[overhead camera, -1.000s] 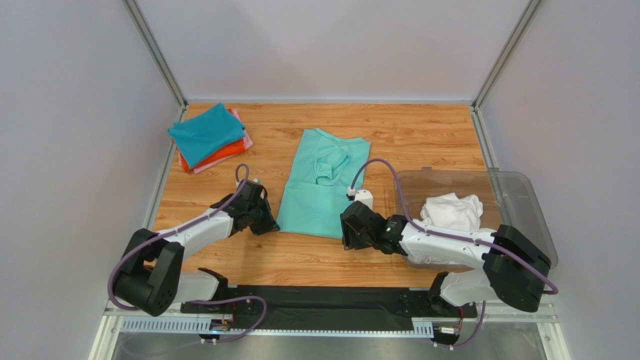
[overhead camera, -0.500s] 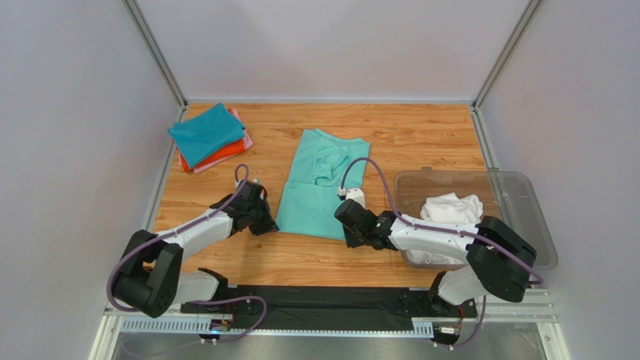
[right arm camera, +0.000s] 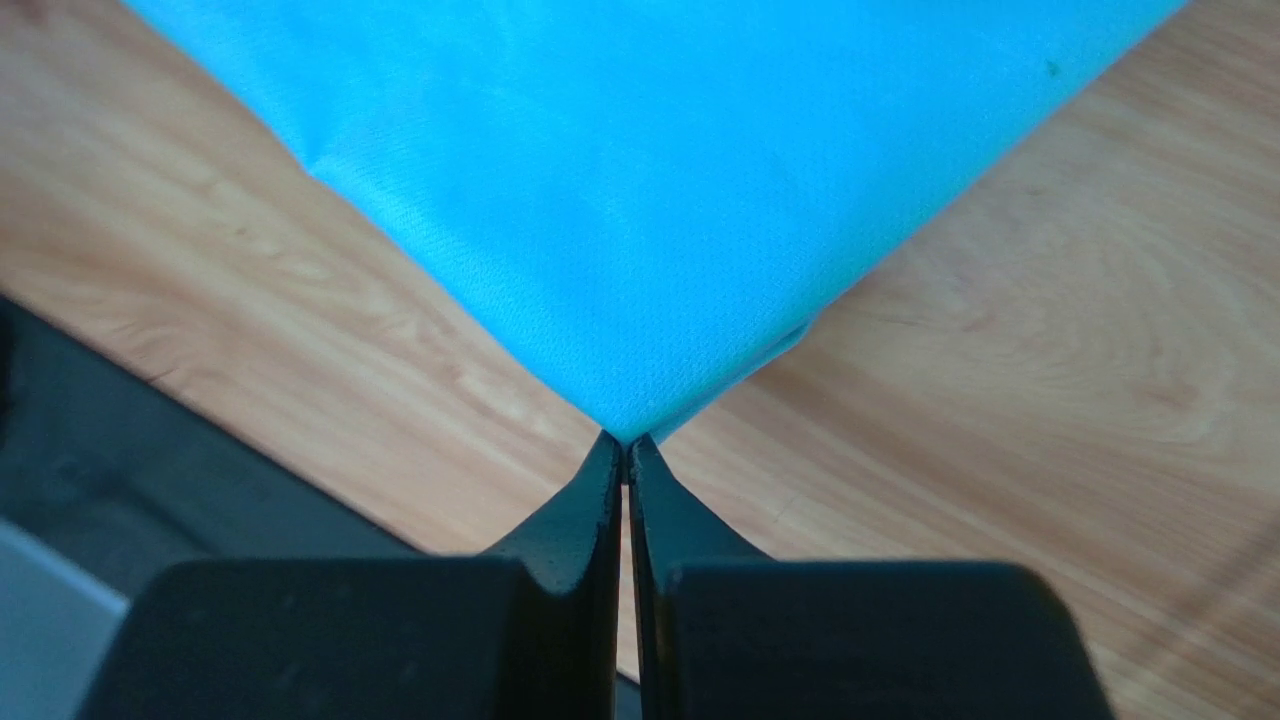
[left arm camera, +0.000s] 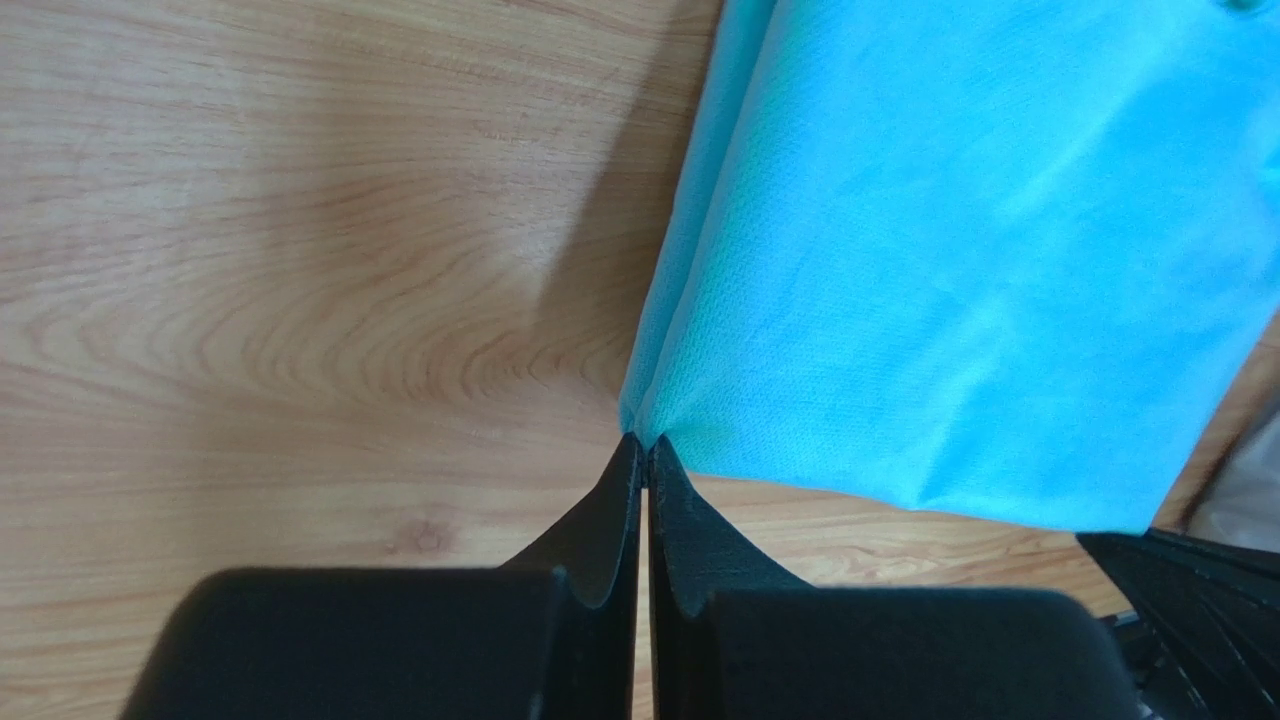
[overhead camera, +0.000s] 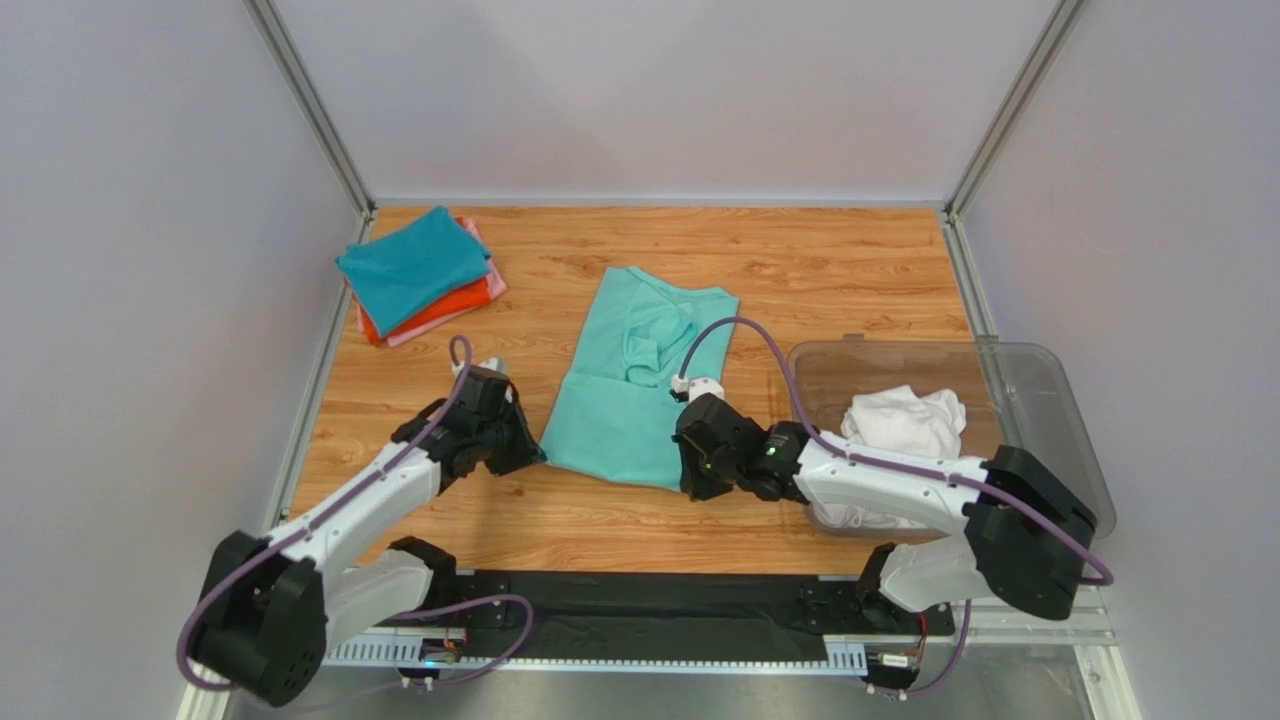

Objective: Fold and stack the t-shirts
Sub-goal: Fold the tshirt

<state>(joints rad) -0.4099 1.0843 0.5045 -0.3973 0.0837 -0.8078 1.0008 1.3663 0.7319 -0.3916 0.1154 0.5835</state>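
Wood of the bench (overhead camera: 842,270) is seen under everything. The mint-green t-shirt (overhead camera: 631,375) is laid out between and beyond the left end effector (left arm camera: 643,444) and the right end effector (right arm camera: 624,438). A clear bin (overhead camera: 1037,398) with a white t-shirt (overhead camera: 902,420) in it is set beside the right one. Far beyond the left one, a teal-blue t-shirt (overhead camera: 409,267) is stacked on an orange-red t-shirt (overhead camera: 458,305). Each near corner of the mint-green t-shirt is pinched by an end effector closed tight on it.

White arms (overhead camera: 887,483), black joints (overhead camera: 1029,525), black tools (left arm camera: 643,450), purple cables (overhead camera: 739,321)
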